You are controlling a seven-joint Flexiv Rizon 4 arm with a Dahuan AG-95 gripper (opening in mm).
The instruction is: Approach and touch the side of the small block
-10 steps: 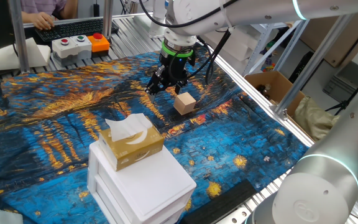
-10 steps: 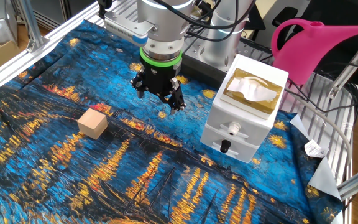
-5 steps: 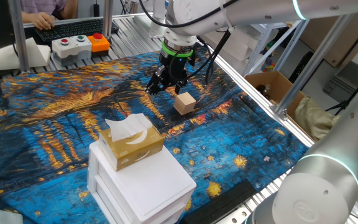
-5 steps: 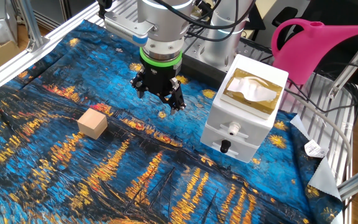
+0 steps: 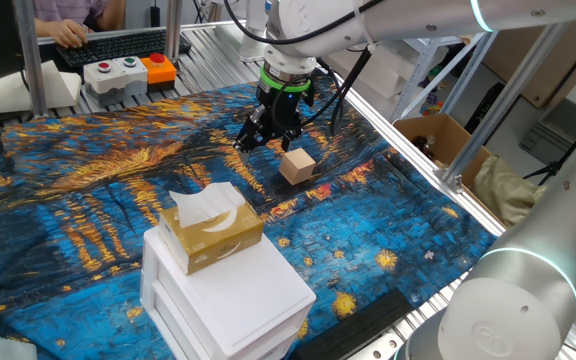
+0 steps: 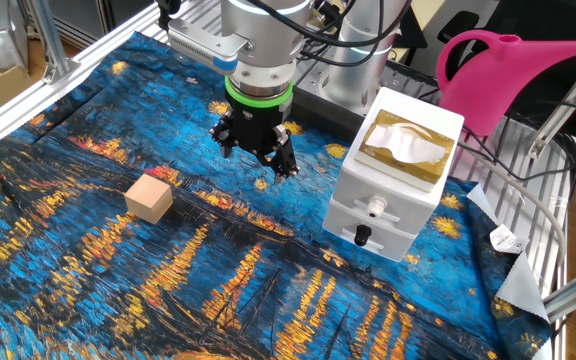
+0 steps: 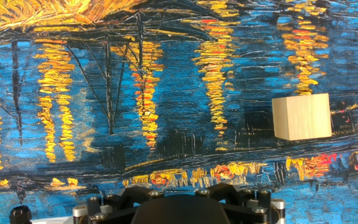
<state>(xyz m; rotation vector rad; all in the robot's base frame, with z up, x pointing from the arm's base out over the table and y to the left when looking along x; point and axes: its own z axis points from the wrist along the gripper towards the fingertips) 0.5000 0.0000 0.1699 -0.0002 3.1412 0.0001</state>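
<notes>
The small block [image 5: 297,165] is a plain light-tan cube lying on the blue-and-gold painted cloth [image 5: 88,190]. It also shows in the other fixed view [image 6: 149,198] and at the right of the hand view [image 7: 301,116]. My gripper [image 5: 266,140] hangs above the cloth a short way in front and to the left of the block, not touching it. In the other fixed view the gripper [image 6: 256,158] is to the right of the block, its black fingers spread apart with nothing between them. The hand view shows only the gripper's body at the bottom edge.
A big white box [image 5: 230,295] with a tan-and-gold tissue box [image 5: 209,232] on top stands at the front left. A pink watering can [image 6: 508,70] is beside the table. A button box [image 5: 128,72] sits at the back. A cardboard box [image 5: 438,140] stands off the table.
</notes>
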